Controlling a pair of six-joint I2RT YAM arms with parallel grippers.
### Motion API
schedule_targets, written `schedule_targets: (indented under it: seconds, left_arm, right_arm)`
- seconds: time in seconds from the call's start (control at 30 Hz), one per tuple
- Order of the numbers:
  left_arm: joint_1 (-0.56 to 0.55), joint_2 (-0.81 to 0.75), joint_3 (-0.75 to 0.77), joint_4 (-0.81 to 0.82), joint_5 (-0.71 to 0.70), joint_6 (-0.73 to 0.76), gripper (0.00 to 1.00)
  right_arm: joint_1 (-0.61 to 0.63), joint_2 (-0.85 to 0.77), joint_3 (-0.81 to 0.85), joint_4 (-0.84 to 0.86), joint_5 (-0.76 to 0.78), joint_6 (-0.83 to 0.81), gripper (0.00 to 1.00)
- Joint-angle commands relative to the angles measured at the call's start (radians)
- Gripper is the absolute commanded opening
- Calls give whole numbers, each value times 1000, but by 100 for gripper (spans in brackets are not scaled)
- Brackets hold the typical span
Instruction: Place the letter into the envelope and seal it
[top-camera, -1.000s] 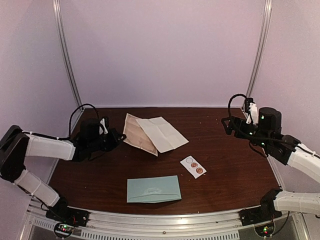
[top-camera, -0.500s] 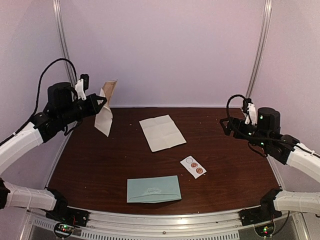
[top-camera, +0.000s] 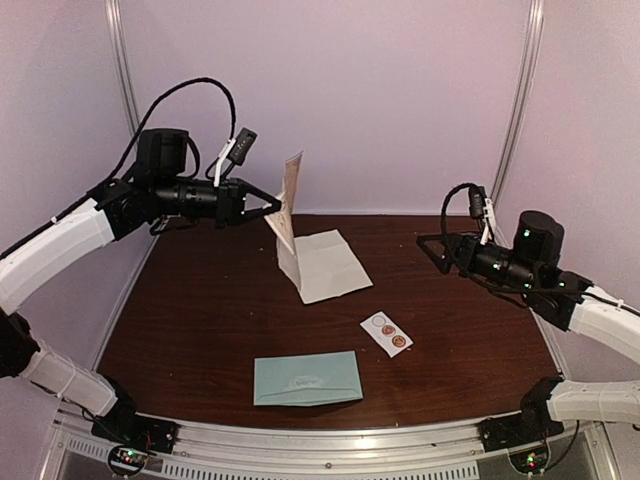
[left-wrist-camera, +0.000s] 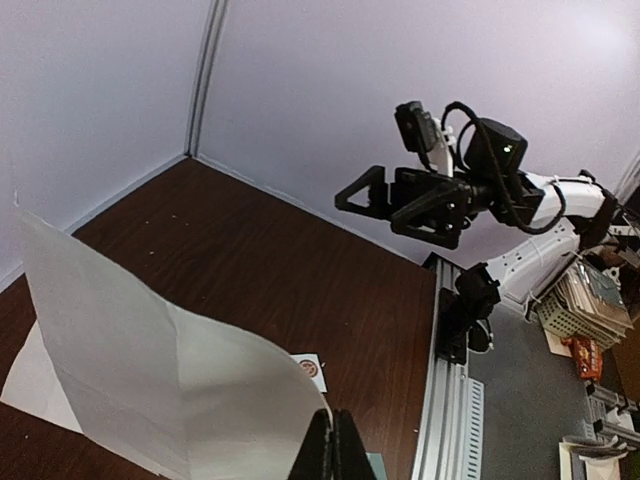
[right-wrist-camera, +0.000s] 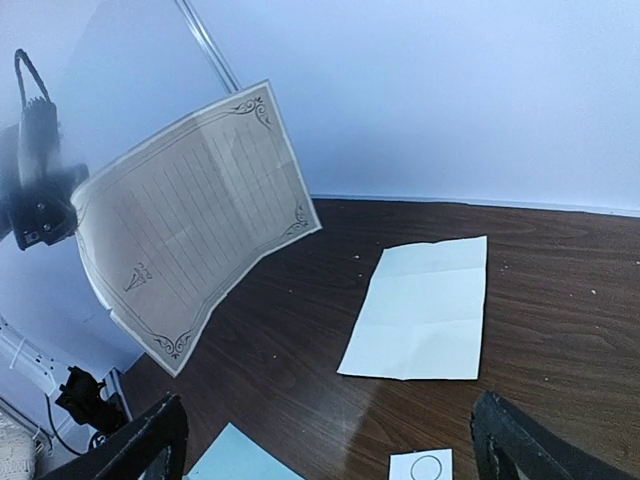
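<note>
Probably a lab: white booth walls (top-camera: 350, 100), aluminium frame (top-camera: 300, 451), wooden table (top-camera: 200, 320).

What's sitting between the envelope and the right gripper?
The white sticker strip, flat on the table between the envelope and the open right gripper; the top external view shows it.

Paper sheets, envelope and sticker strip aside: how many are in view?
2: one lined sheet held aloft by the left fingers, one blank sheet lying flat beyond the envelope. None seems hidden.

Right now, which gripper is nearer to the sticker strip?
Right. The right gripper hovers open, behind and to the right of the sticker strip; the left gripper is raised just left of the middle, shut on the lined letter.
</note>
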Motion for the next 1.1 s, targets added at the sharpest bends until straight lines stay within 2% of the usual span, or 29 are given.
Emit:
schedule_targets:
  seconds: [0.0, 0.3, 0.5, 0.77, 0.83, 1.07]
  left_arm:
    - [-52, 13, 89, -76, 190, 113, 0]
    - [-125, 22, 134, -111, 292, 106, 0]
    - [-142, 31, 176, -185, 327, 126, 0]
    - [-144, 2, 158, -189, 351, 115, 0]
    - [-144, -3, 155, -189, 353, 114, 0]
    - [-146, -1, 151, -189, 345, 118, 0]
  right_arm:
    - [25, 21, -7, 125, -134, -11, 100]
    - [76, 88, 30, 145, -174, -38, 100]
    - [91, 118, 77, 158, -165, -86, 100]
    - [91, 139, 125, 149, -187, -115, 99]
    - [91, 137, 137, 152, -216, -115, 94]
    - [92, 143, 151, 210, -322, -88, 56]
